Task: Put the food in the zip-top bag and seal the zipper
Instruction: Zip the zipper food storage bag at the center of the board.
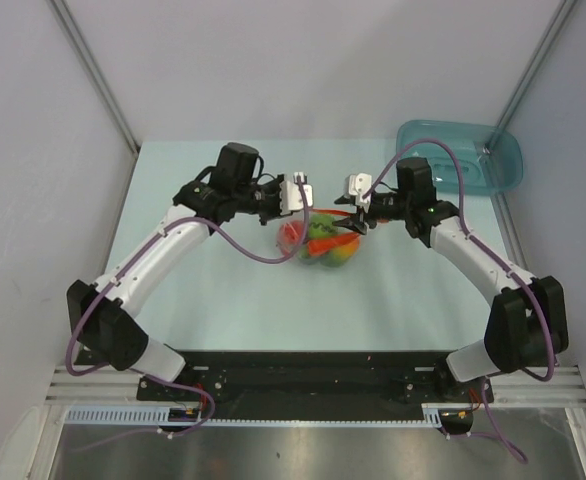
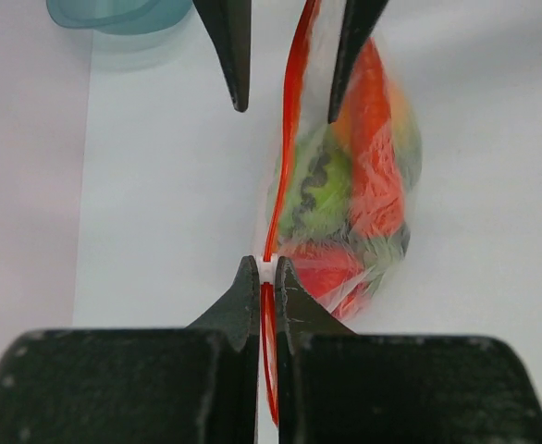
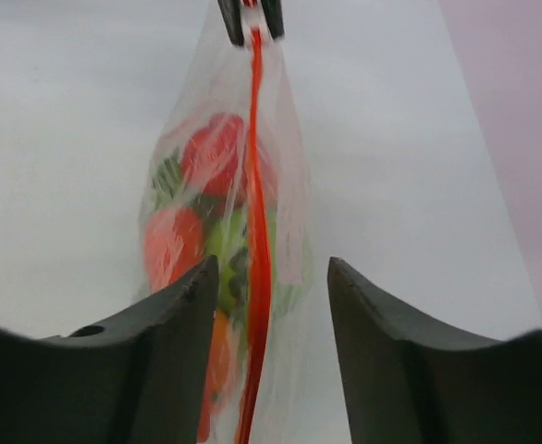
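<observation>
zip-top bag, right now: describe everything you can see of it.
The zip-top bag is clear, crinkly plastic, bulging with the food: red, orange and green pieces. Its red-orange zipper runs as one stretched line along the mouth edge, over the middle of the table. The left gripper is clamped on one end of the strip; the right gripper straddles it near the other end, jaws apart, not pinching. Whether it is fully sealed, or resting on the table, cannot be told.

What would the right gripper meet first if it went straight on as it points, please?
The zipper, which runs between the right gripper's open fingers; beyond it, probably the left gripper shut on the far end.
</observation>
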Motion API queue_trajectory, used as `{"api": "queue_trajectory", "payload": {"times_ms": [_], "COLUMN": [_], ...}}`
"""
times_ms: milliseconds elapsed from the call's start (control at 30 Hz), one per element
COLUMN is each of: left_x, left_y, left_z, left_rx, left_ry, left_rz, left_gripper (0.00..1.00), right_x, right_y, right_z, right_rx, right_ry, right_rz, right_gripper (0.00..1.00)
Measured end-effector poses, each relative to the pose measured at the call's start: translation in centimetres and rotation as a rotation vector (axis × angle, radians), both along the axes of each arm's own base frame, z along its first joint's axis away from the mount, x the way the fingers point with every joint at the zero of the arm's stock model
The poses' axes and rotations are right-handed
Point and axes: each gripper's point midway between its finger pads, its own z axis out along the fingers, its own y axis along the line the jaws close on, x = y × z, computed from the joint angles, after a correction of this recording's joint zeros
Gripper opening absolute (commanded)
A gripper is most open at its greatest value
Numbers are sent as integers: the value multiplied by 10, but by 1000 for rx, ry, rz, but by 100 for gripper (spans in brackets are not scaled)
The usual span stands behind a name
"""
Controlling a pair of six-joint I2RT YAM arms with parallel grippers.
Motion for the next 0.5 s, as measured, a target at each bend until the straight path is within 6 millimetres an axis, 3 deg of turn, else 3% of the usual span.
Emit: {"api": "queue_trajectory", "payload": {"times_ms": [33,133,367,500], "left_x": [-1,-4,-1,16], "left_y": [1,4,18,43], "left_z": [0,-7,-18,-15], "left_rx": [-1,8,19,12], "left_ry": [-3,0,12,12], "left_rz": [1,4,35,106], "left_gripper": [2,2,3,3], "right_x": [4,12,15,17], "right_y": [-1,-6,-16,-26], "right_z": [-9,-21,-27,-24], "right_rx": [-19,-56,-83,-86], "right_ry": [10,15,31,32], "right_rz": [-16,-46,-82,-107], "right_gripper": [31,0,0,0]}}
